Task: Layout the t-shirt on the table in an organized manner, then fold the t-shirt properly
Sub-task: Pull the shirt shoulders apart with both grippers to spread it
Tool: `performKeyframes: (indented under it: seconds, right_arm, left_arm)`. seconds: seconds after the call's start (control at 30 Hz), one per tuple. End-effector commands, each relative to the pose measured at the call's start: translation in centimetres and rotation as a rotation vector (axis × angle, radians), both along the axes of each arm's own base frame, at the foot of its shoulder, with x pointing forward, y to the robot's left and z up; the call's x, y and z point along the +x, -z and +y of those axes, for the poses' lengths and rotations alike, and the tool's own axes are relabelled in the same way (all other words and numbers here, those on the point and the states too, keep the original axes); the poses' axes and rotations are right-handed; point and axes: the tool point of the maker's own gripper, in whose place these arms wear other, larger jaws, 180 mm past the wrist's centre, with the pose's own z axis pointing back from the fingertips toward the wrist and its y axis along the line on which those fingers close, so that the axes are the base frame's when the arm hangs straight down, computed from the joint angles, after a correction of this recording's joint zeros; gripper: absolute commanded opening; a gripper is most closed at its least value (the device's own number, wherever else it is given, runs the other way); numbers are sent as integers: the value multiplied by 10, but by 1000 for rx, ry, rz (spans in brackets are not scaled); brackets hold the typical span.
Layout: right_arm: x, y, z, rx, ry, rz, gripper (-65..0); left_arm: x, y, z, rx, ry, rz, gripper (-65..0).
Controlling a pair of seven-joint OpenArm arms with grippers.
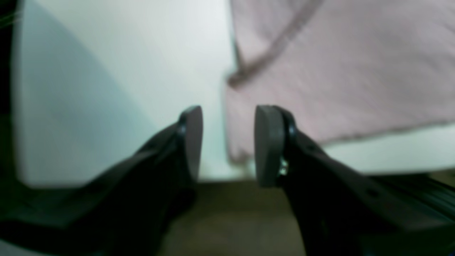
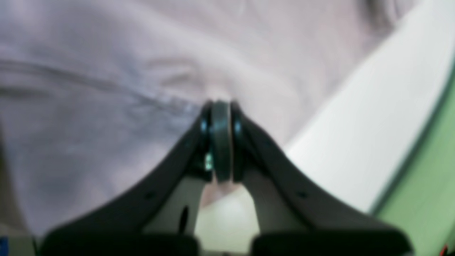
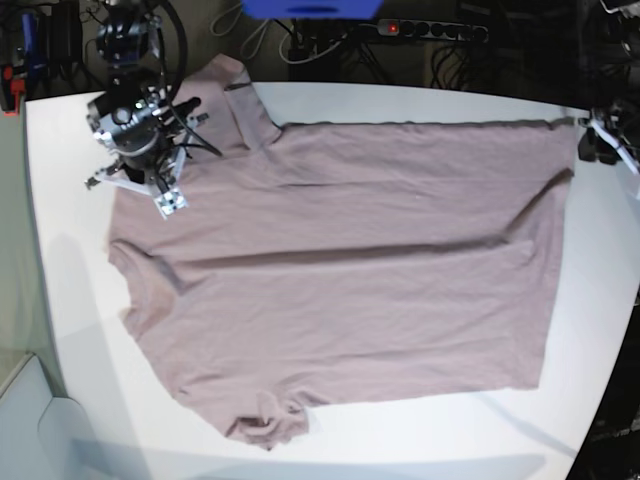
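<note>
Shirt: the shirt point(image 3: 350, 270) lies spread nearly flat across the counter point(image 3: 70, 240), collar end toward the base view's left and hem at its right; a long crease runs across the middle, and the near sleeve point(image 3: 265, 425) is bunched at the counter's front edge.

Right hand: the right hand point(image 2: 221, 106) is above the shoulder area near the collar, jaws pressed together with no fabric at the tips; it is clear of the shirt, which lies below it.

Left hand: the left hand point(image 1: 227, 142) stands partly apart with nothing between the pads, just beside the shirt's hem corner near the counter's edge, not touching it that I can tell.

Handling: light, soft and limp, I'd judge; it will drape and wrinkle instead of holding a shape, and should slide easily on the smooth counter. A thin pinch may slip out.

Where to hold: seams and hems look best, meaning the shoulders and hem corners, taken in pairs so a pull flattens the crease evenly.

Containers: none in view; nothing holds the shirt but the counter.
</note>
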Motion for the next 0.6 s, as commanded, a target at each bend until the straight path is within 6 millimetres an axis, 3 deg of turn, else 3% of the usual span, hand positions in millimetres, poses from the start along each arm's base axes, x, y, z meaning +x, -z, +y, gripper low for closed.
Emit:
performKeyframes:
  seconds: [0.0, 0.07, 0.13, 0.27, 0.37, 0.57]
  right_arm:
    - [9, -15, -3, -12, -3, -54, -650]
    - [6, -21, -2, -13, -5, -65, -650]
    - [0, -17, -1, -10, -9, -53, -609]
    - [-4, -15, -1, -9, -9, -45, -497]
    - [-4, -14, -1, -9, -9, -44, -441]
    - [-12, -10, 1, -7, -14, -23, -432]
  left_arm:
    - [-1, -8, 8, 19, -22, -27, -408]
    - [-12, -4, 10, -7, -81, -51, -407]
    - [-21, -2, 12, -20, -125, -72, -394]
    - [-35, 5, 12, -6, -134, -49, -270]
    - [-34, 8, 6, -12, -95, -57, -187]
    - [-26, 26, 11, -5, -146, -61, -224]
